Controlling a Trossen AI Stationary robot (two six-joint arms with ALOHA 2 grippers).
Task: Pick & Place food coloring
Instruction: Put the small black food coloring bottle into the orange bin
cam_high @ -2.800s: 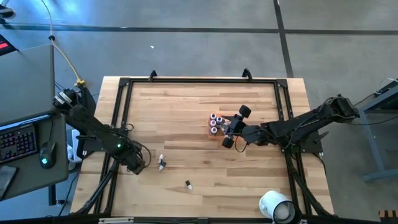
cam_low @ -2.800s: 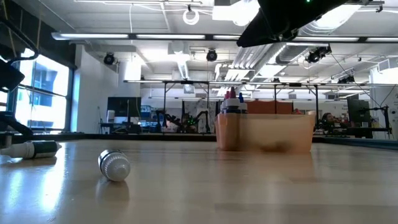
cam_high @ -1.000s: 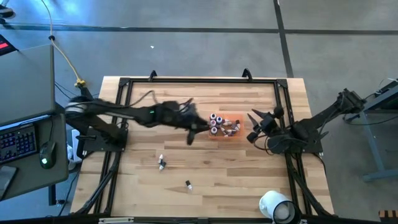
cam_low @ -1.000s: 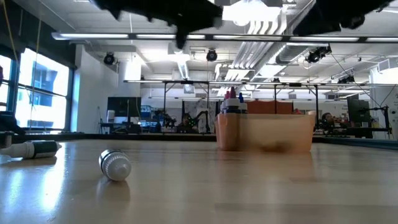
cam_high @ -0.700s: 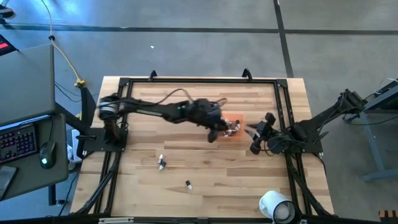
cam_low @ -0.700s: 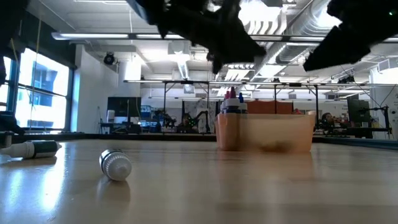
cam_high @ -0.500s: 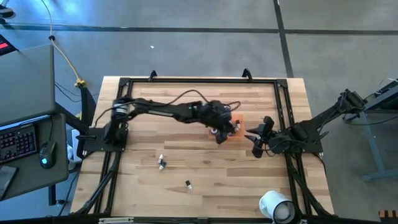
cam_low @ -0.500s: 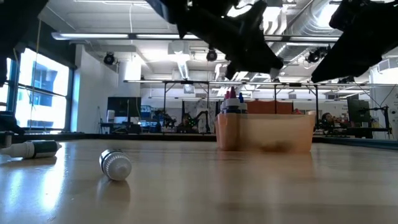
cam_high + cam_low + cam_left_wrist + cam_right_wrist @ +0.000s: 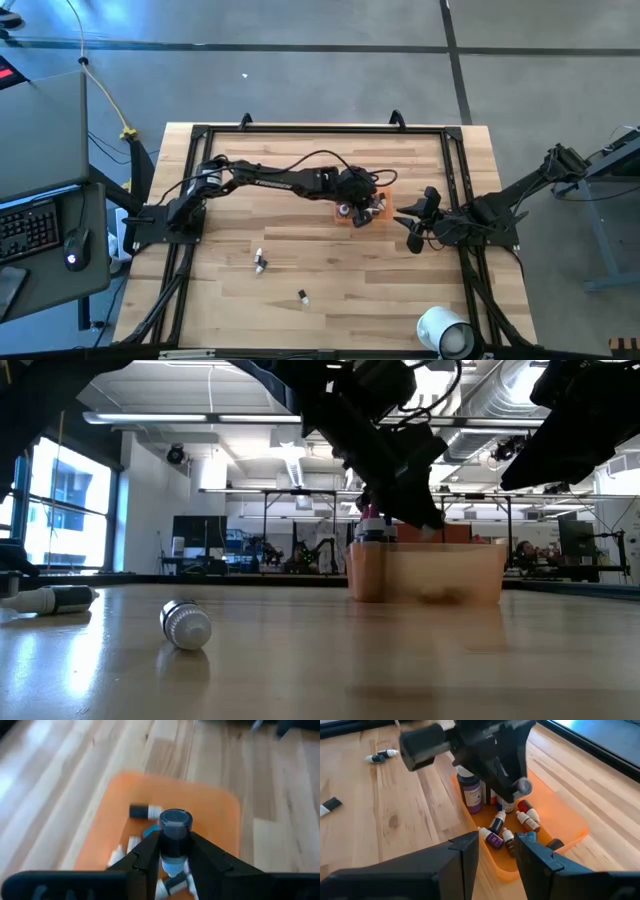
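The left gripper (image 9: 175, 851) hangs over the orange tray (image 9: 220, 820), fingers clamped on a small bottle (image 9: 174, 831). The right gripper (image 9: 417, 216) waits beside the tray, fingers apart.

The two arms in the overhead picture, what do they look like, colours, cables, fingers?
Both are dark, jointed arms. The left arm has a thin black cable looping above it. The left end effector has two flat, wedge-shaped black fingers. The right end effector looks the same: broad, angular and black.
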